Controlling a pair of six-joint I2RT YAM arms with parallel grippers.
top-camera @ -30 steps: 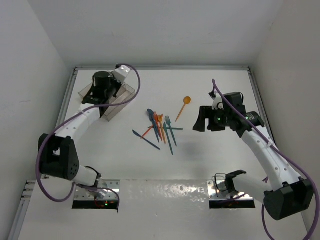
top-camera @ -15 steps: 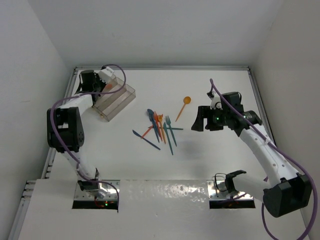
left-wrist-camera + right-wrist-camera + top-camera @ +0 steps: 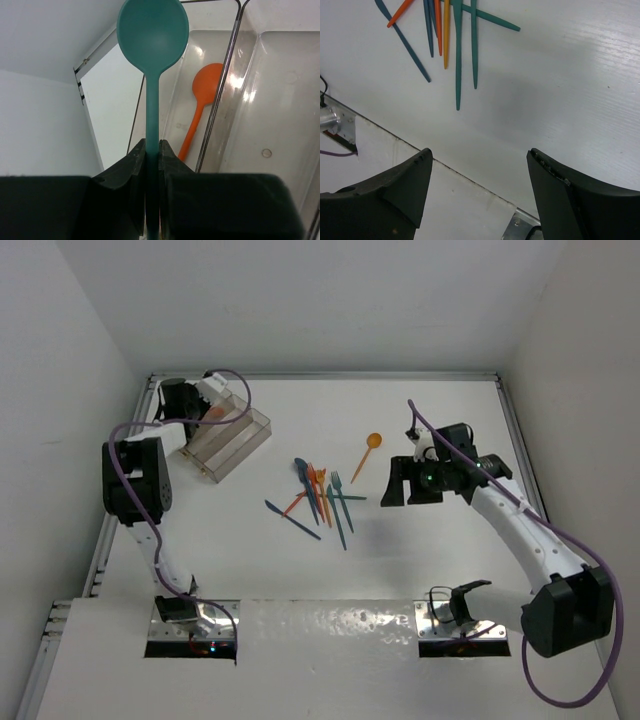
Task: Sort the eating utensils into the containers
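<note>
Tray — clear, divided — holds one orange spoon.

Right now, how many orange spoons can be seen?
2. One orange spoon lies in one compartment of the tray. The other spoon lies alone on the table, apart from the pile of cutlery, which may hide more.
</note>
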